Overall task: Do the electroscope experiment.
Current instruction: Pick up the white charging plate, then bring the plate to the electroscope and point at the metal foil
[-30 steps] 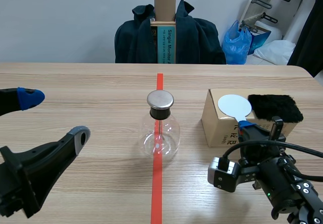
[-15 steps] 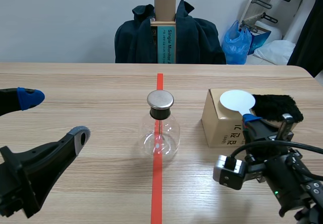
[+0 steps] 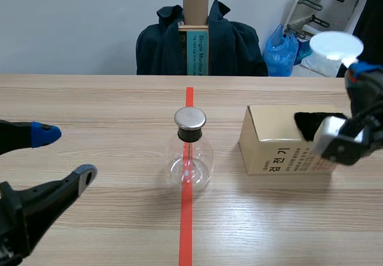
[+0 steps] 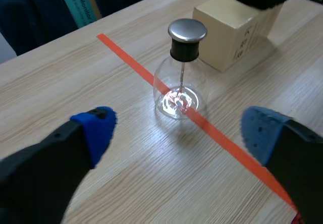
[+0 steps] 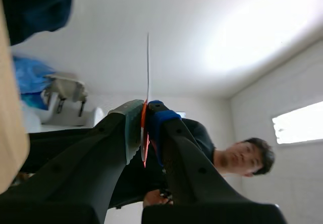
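Right fingers (image 5: 174,143) pinch white disc (image 3: 336,44); flask (image 3: 190,161) (metal-capped) holds rod (image 4: 180,76)

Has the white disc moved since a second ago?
Yes. The right pincer, shut on the white disc, has lifted it from just over the cardboard box to well above the box and further right in the scene view.

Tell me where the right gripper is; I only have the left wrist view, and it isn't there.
Observer: The right gripper hangs high, by the right end of the cardboard box.
Operator: Holding anything?
Observer: Yes, it is shut on a thin white disc.
Operator: Is the disc near the electroscope?
Observer: No, it is well off to the right of the electroscope's metal cap, not touching it.
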`<action>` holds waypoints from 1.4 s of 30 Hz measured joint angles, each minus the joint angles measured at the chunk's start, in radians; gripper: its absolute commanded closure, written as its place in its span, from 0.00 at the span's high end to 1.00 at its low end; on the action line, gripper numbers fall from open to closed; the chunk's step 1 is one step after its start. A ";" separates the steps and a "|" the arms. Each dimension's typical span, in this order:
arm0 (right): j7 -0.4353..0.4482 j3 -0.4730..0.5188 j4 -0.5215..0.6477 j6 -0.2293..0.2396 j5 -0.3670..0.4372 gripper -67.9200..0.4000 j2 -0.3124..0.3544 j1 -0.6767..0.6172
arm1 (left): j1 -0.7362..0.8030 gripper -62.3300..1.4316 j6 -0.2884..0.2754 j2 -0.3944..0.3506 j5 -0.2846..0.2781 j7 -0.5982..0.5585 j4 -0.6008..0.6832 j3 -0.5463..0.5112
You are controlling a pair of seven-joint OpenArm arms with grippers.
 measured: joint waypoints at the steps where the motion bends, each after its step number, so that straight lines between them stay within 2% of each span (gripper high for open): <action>1: -0.001 0.014 0.026 0.000 0.029 0.02 0.020 0.000 | -0.002 0.57 -0.003 -0.023 -0.001 0.000 -0.006 0.000; 5: 0.002 0.080 0.098 0.000 0.127 0.02 0.070 0.000 | -0.048 0.27 -0.041 -0.100 -0.001 0.026 -0.065 0.000; 8: 0.017 0.124 0.119 -0.001 0.141 0.02 0.072 0.006 | -0.123 0.06 -0.090 -0.140 -0.026 0.023 -0.142 0.001; 10: 0.030 0.136 0.125 0.000 0.145 0.02 0.070 0.011 | -0.186 0.07 -0.119 -0.163 -0.055 0.022 -0.203 0.010; 13: 0.060 0.143 0.135 0.000 0.144 0.02 0.066 0.011 | -0.298 0.07 -0.205 -0.179 -0.056 0.008 -0.312 0.052; 16: 0.059 0.143 0.153 0.000 0.142 0.02 0.066 0.011 | -0.409 0.07 -0.269 -0.178 -0.055 -0.066 -0.438 0.132; 19: 0.060 0.143 0.177 0.000 0.142 0.02 0.066 0.011 | -0.517 0.07 -0.305 -0.177 -0.053 -0.137 -0.565 0.245; 24: 0.079 0.143 0.224 0.000 0.142 0.02 0.065 0.012 | -0.693 0.07 -0.306 -0.125 -0.031 -0.195 -0.750 0.437; 29: 0.140 0.143 0.225 0.000 0.130 0.02 0.010 0.029 | -0.840 0.07 -0.306 -0.011 0.068 -0.270 -0.924 0.574; 32: 0.166 0.143 0.225 0.000 0.122 0.02 0.005 0.031 | -0.900 0.07 -0.306 0.054 0.115 -0.321 -1.021 0.614; 35: 0.233 0.143 0.225 0.000 0.120 0.02 0.001 0.032 | -0.941 0.07 -0.306 0.102 0.165 -0.378 -1.099 0.636; 39: 0.268 0.143 0.225 0.000 0.115 0.02 -0.069 0.056 | -0.969 0.07 -0.295 0.146 0.230 -0.455 -1.176 0.658; 42: 0.336 0.143 0.225 0.000 0.099 0.02 -0.119 0.072 | -0.972 0.07 -0.252 0.175 0.261 -0.509 -1.217 0.664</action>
